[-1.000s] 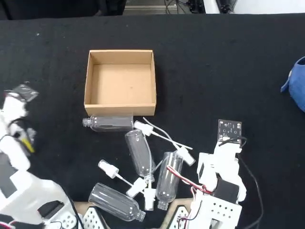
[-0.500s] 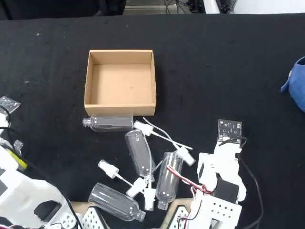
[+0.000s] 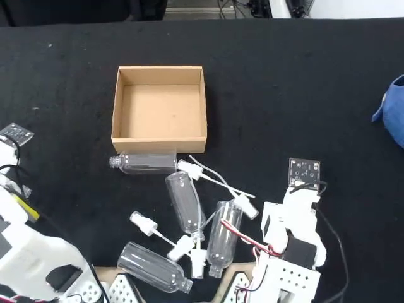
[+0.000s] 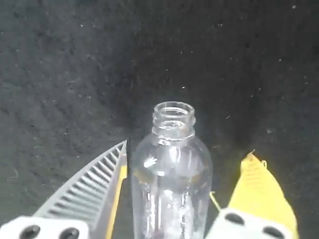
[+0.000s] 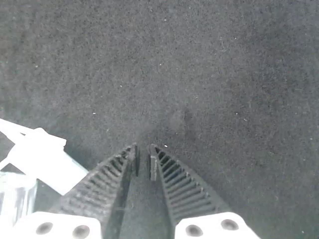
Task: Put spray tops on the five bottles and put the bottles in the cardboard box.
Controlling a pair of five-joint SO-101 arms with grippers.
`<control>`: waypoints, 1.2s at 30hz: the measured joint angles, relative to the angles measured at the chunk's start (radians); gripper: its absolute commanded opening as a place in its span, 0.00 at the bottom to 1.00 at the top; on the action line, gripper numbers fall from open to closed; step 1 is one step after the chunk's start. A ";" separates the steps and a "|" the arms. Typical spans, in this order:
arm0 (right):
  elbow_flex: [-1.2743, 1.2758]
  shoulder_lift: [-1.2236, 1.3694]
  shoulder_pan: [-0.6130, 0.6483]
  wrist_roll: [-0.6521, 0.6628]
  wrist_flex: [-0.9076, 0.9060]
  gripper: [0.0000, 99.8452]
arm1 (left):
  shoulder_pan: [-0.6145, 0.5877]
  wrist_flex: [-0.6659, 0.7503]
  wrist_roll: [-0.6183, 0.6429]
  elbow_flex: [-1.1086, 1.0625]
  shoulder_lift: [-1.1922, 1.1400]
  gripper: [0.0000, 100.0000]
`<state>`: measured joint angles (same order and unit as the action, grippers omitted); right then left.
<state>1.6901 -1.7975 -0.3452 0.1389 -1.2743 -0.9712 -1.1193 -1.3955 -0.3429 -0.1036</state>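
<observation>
Black surface point(image 3: 303, 95) all around, with left end effector point(image 4: 187, 149) up close closing around one bottle point(image 4: 172, 169), neck open and bare, and right end effector point(image 5: 143, 149) pressed together on nothing. Next out, four more bottles point(image 3: 183, 202) lying flat among loose spray tops point(image 3: 144, 222), and farthest off, cardboard box point(image 3: 159, 145), open side up. Probably best to hold that bottle steady, grab one spray top by its white head, slide the thin tube straight in, then twist.

Black cloth-covered table point(image 3: 315, 88), blue object point(image 3: 392, 117) at its right edge, cables point(image 3: 243, 7) beyond the far edge
</observation>
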 measured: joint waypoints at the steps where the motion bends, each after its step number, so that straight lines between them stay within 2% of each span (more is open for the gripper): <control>1: 0.000 0.000 0.000 0.000 0.000 0.02 | 0.000 0.003 0.000 0.000 0.000 0.10; 4: 0.000 0.000 0.000 0.000 0.000 0.02 | -0.005 0.021 -0.006 -0.002 0.000 0.03; 7: 0.000 0.000 0.000 0.000 0.000 0.02 | -0.025 0.066 -0.018 -0.020 0.000 0.03; 14: 0.000 0.000 0.000 0.000 0.000 0.02 | -0.043 0.074 -0.018 -0.048 0.005 0.03; 17: 0.000 0.000 0.000 0.000 0.000 0.02 | -0.044 0.006 -0.018 -0.035 0.020 0.03; 23: 0.000 0.000 0.000 0.005 0.011 0.02 | -0.028 -0.232 -0.017 0.055 0.123 0.03; 26: 0.000 0.000 0.000 0.100 0.092 0.02 | 0.000 -0.316 0.034 0.100 0.190 0.03; 30: -0.003 0.000 0.000 0.334 0.218 0.02 | 0.048 -0.427 0.137 0.109 0.281 0.03; 36: -0.135 0.000 0.002 0.405 0.186 0.02 | 0.115 -0.443 0.258 -0.009 0.430 0.03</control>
<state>1.5551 -1.7975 -0.3437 0.5439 -1.0886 -0.8562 -1.5627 -1.1377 -0.3521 0.3261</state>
